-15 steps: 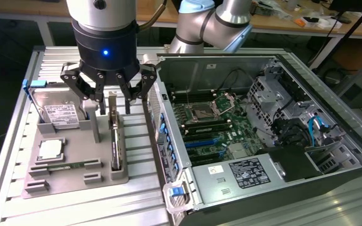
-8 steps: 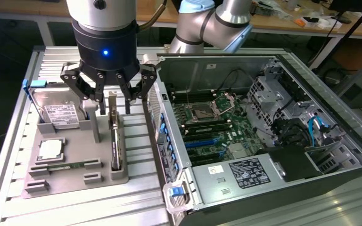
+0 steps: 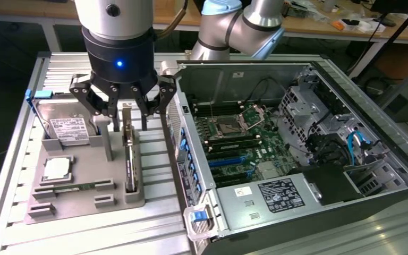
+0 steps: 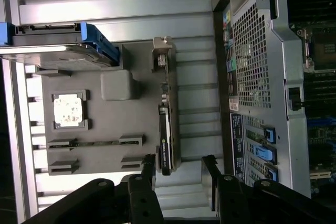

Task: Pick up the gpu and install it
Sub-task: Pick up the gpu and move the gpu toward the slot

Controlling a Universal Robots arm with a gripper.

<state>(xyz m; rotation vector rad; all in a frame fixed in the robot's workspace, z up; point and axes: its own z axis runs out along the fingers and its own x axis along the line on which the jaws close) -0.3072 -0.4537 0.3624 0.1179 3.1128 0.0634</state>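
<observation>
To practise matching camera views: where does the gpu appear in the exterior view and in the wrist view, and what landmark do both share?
Exterior view: the gpu stands on edge in the grey holder, on its side nearest the computer case, below the gripper.
Wrist view: the gpu runs along the grey holder's edge nearest the computer case, one end inside the open gripper.
Shared landmark: the square chip.

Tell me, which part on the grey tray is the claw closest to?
The gpu, the thin dark card standing on edge; the open claw hangs right above it. The hard drive, processor and memory stick lie farther off.
</observation>
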